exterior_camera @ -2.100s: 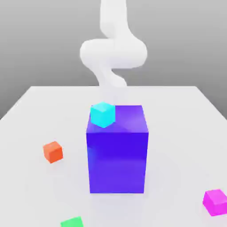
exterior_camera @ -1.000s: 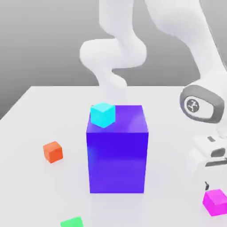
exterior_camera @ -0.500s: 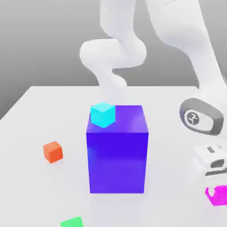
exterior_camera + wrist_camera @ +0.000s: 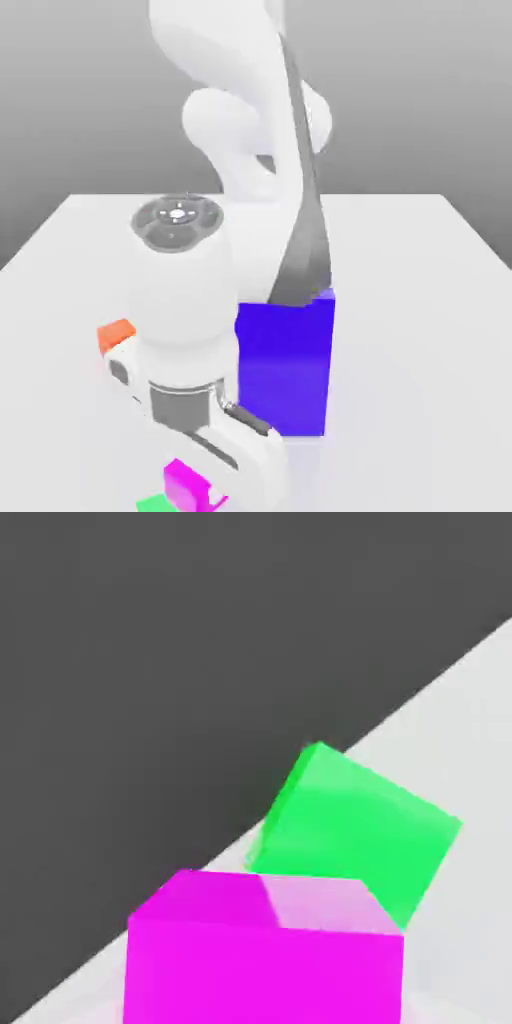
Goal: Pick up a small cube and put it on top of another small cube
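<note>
Low at the table's (image 4: 420,300) near edge, the gripper (image 4: 200,490) clasps 1 magenta cube (image 4: 183,481), just above 1 green cube (image 4: 152,503) near the white tabletop's rim. Behind: 1 big blue block (image 4: 290,365), 1 orange cube (image 4: 115,334) w/ plain gray backdrop.

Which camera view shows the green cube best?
The hand view shows it best: the green cube appears large, with most of its faces visible beyond the magenta cube. In the exterior view only a small sliver of the green cube shows at the picture's bottom edge, just below the magenta cube.
</note>
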Controlling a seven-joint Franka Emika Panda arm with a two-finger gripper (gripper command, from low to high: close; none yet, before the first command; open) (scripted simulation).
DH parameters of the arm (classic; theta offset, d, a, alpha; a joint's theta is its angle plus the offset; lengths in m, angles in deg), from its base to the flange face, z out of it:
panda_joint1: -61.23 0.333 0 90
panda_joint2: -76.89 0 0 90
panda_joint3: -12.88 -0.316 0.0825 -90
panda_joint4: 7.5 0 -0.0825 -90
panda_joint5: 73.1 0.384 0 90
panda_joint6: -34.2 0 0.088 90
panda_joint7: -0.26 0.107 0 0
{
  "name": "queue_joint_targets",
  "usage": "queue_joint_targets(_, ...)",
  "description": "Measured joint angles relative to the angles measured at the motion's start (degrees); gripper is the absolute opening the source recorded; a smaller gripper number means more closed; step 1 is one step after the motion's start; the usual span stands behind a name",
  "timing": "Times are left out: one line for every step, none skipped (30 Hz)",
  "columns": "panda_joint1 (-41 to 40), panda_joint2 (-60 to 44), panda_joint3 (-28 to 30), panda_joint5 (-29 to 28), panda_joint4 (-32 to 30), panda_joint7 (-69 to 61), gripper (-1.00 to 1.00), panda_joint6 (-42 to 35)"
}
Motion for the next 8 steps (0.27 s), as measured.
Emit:
queue_joint_targets(0.0,0.0,0.0,0.0,0.0,0.0,1.0,0.0)
queue_joint_targets(0.0,0.0,0.0,0.0,0.0,0.0,1.0,0.0)
queue_joint_targets(0.0,0.0,0.0,0.0,0.0,0.0,1.0,0.0)
queue_joint_targets(-0.45,-1.03,0.56,0.1,0.38,0.23,1.0,0.66)
queue_joint_targets(-0.79,-0.51,0.68,0.36,0.51,0.2,1.0,0.02)
queue_joint_targets(-1.06,0.79,0.62,0.71,0.51,0.03,1.0,-1.26)
queue_joint_targets(-1.3,2.47,0.43,1.09,0.45,-0.21,1.0,-2.87)
queue_joint_targets(-1.48,4.35,0.25,1.51,0.36,-0.49,1.0,-4.65)
